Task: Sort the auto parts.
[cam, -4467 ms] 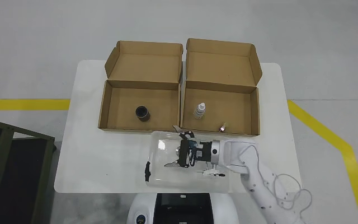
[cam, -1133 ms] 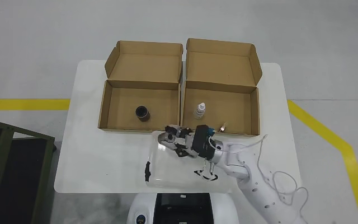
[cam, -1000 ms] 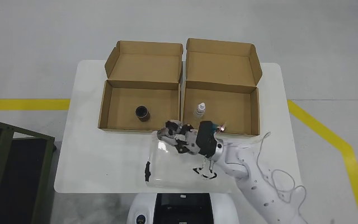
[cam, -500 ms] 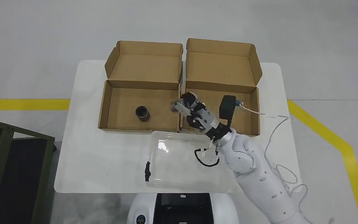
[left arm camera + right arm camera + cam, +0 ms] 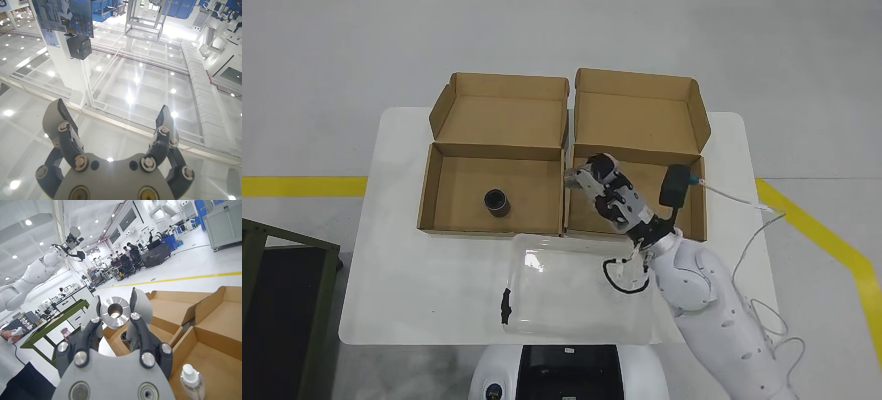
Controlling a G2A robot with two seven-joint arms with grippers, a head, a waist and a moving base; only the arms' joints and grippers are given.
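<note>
One bored silver metal ring, pinched in right gripper jaws, hangs over the wall shared by two open cardboard boxes at counter's far edge; box with black cylinder lies toward left edge; left gripper jaws spread, empty.

We see a grey floor crossed by a yellow line, a white table in the middle, a dark green rack at near left; overhead, a white gridded ceiling dotted with bright lamps.
</note>
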